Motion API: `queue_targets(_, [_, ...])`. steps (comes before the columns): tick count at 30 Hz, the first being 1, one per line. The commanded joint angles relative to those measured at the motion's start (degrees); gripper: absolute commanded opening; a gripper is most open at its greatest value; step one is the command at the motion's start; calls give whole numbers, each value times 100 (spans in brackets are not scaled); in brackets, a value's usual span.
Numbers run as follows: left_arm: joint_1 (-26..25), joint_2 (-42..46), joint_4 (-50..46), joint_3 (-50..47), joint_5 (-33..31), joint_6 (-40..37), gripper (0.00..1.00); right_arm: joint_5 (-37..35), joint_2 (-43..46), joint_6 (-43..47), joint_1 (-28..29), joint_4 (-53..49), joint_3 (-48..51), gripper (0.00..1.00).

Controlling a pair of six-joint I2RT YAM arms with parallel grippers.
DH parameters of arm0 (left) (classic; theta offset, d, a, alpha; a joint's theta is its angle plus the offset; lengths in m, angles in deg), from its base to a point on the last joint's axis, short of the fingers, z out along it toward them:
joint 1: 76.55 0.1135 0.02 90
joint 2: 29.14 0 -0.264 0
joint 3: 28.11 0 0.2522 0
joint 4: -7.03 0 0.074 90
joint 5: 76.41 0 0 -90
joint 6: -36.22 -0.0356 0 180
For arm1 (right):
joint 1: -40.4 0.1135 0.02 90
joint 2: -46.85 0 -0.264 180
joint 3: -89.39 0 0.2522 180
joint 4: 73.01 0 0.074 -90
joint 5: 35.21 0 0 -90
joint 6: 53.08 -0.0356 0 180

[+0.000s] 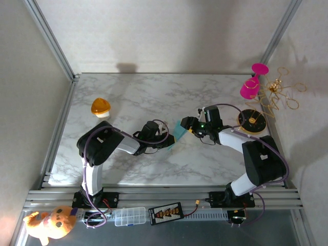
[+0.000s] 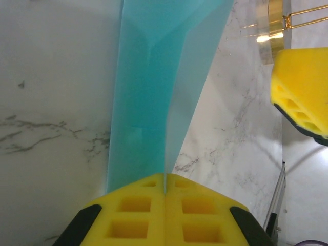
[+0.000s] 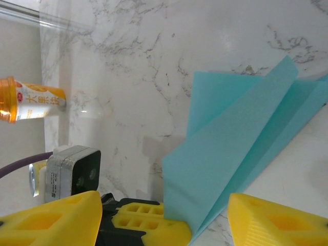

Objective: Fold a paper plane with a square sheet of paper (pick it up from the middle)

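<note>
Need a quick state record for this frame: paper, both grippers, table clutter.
paper: square sheet of paper, teal, folded into layers along a centre crease
left gripper: fingers shut on one end of the paper
right gripper: open, fingers spread either side of the paper's end, not clamped
right-to-paper contact: cannot tell
table: white marble top
other items: orange dome far left; pink plastic pieces and gold wire pieces far right
stage: folding under way, no finished plane
</note>
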Motion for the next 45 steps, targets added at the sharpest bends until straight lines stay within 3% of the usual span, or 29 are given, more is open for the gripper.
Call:
queue_targets(1, [55, -64, 204, -37, 128, 229, 0, 228, -169, 219, -24, 162, 89, 65])
queue_targets(10, [90, -132, 51, 42, 231, 367, 0, 475, -572, 387, 95, 269, -67, 62])
queue_targets(17, [108, -161, 127, 16, 251, 521, 0, -1183, -647, 629, 281, -1015, -501, 59])
queue_targets(21, [116, -182, 149, 25, 273, 578, 0, -1634, -839, 868, 481, -1459, -823, 59])
queue_targets(36, [125, -240, 154, 7, 260, 552, 0, -1700, -1723, 1048, 737, -1998, -1518, 67])
queue_targets(45, [134, -198, 128, -27, 242, 560, 5, -2428, -2147, 965, 876, -2724, -1899, 67])
